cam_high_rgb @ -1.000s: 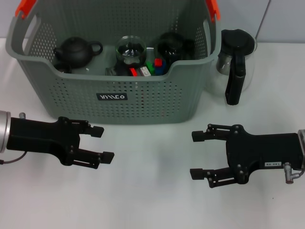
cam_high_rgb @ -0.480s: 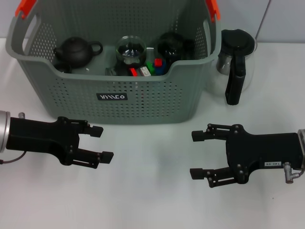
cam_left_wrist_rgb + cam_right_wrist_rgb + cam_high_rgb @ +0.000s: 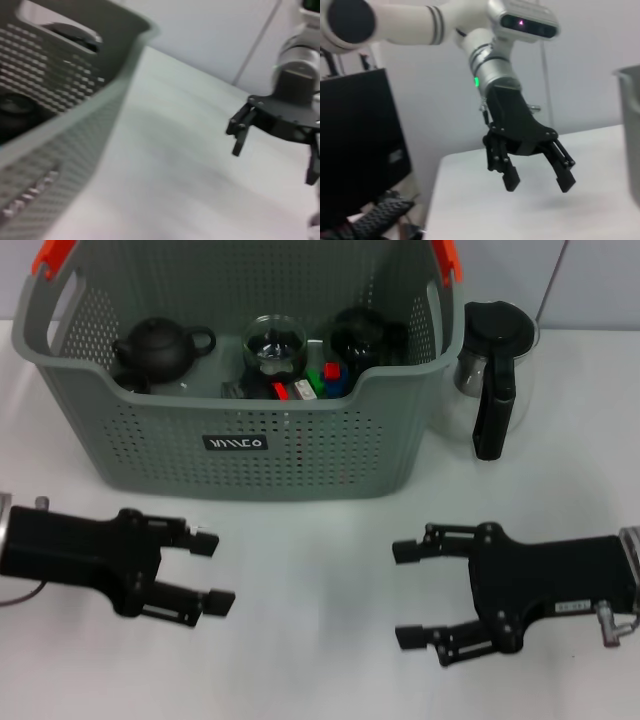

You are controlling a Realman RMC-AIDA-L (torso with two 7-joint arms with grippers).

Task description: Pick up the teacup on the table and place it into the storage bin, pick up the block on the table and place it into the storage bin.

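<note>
The grey storage bin [image 3: 300, 455] stands at the back of the table. Inside it lie a black teapot [image 3: 160, 348], a glass teacup [image 3: 274, 345], a dark cup [image 3: 360, 335] and small red, green and blue blocks [image 3: 322, 380]. No teacup or block shows on the bare table. My left gripper [image 3: 213, 572] hovers open and empty in front of the bin's left half. My right gripper [image 3: 405, 594] is open and empty in front of the bin's right corner. The left wrist view shows the bin wall [image 3: 60, 115] and the right gripper [image 3: 273, 164]. The right wrist view shows the left gripper [image 3: 538, 183].
A glass pitcher with a black lid and handle [image 3: 492, 370] stands on the table just right of the bin. The white tabletop [image 3: 310, 640] stretches between and in front of the two grippers. A black monitor [image 3: 360, 145] stands beyond the table's left side.
Both grippers have drawn back from the bin toward the table's front edge, still open and empty. Nothing in the bin has moved.
</note>
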